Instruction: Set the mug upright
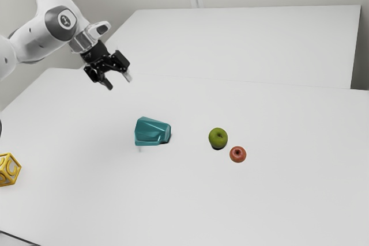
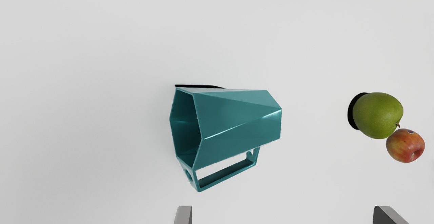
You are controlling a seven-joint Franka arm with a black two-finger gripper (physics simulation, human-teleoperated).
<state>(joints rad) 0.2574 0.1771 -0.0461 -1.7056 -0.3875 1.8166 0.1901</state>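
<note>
In the exterior view the black gripper (image 1: 119,83) hangs above the table, up and to the exterior view's left of the teal mug (image 1: 151,132). The mug lies on its side, its narrower base pointing toward the apples. Seen from the wrist, the faceted mug (image 2: 237,122) shows its dark open mouth at one end and its angular handle along the side nearer my fingertips. The gripper (image 2: 283,214) is open, its two fingertips wide apart with nothing between them, and it does not touch the mug.
A green apple (image 1: 218,137) and a red apple (image 1: 237,154) sit close together, past the mug's base. At the exterior view's left edge is a yellow cube-shaped block (image 1: 8,169) with letters. The white table (image 1: 173,200) extends around them.
</note>
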